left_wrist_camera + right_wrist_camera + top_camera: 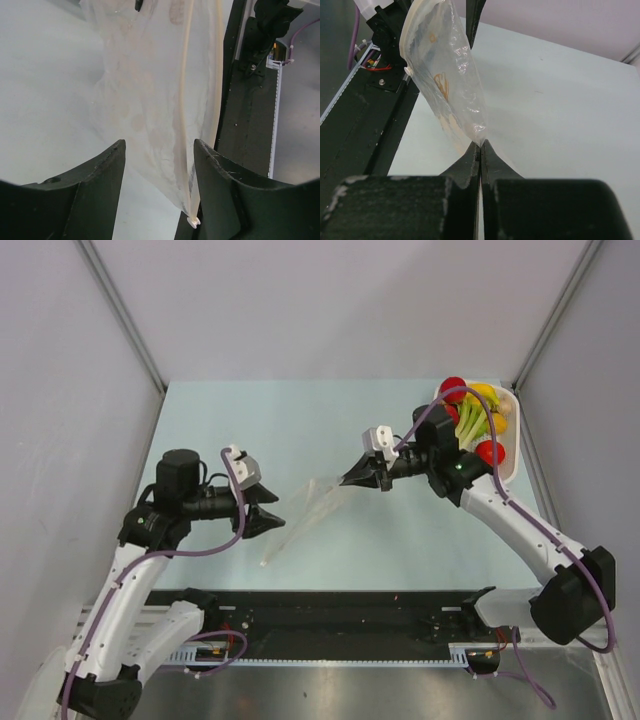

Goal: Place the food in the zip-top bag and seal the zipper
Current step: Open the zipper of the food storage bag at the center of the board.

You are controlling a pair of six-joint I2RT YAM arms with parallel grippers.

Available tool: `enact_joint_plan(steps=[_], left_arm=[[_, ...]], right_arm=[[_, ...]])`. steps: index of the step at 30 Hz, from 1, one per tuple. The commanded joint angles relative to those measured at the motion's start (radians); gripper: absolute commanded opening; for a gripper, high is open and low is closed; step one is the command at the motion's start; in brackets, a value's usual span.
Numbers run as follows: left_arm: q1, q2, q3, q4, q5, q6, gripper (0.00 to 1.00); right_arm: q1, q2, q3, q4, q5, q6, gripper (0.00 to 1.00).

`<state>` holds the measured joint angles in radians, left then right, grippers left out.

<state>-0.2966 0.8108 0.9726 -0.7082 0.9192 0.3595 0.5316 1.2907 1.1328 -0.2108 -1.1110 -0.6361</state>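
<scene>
The left pincer (272,519) hangs over the near-left part of the surface (260,430) with its jaws apart. In its wrist view the near end of the zip-top bag (145,90) lies between the two fingers. The zipper (182,100) runs just beside the right-hand finger and ends in a small white tab at the near corner (whether either finger touches the plastic I cannot tell). Nothing is clamped in this pincer.

From there the bag (305,515) stretches on a slant, away and to the right. Its far corner sits in the right pincer (350,479), whose jaws are pressed together on the plastic. That pincer's own camera shows the fingertips closed on the corner, with the crinkled sheet rising beyond them.

Farther off, at the far-right corner of the surface, the food (475,420) sits heaped in a white basket (512,445), well apart from the bag and both pincers.
</scene>
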Motion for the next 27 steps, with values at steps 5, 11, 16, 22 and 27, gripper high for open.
enact_joint_plan(steps=[5,11,16,22,27], left_arm=[[-0.027,0.004,0.008,-0.023,-0.016,0.018,0.25],[-0.027,0.047,-0.004,-0.021,-0.011,-0.112,0.0],[0.022,0.022,-0.018,0.05,-0.161,-0.393,0.0],[0.09,-0.047,0.044,-0.003,-0.368,-0.582,0.0],[-0.016,-0.01,0.071,0.012,-0.603,-0.639,0.0]], right_arm=[[0.019,0.025,0.05,0.06,-0.006,0.012,0.0],[0.059,0.099,-0.007,0.371,0.103,0.218,0.07],[0.059,0.153,0.034,0.512,0.26,0.363,0.82],[-0.024,0.153,0.094,0.462,0.234,0.625,0.98],[-0.051,0.145,0.093,0.349,0.232,0.803,0.96]])
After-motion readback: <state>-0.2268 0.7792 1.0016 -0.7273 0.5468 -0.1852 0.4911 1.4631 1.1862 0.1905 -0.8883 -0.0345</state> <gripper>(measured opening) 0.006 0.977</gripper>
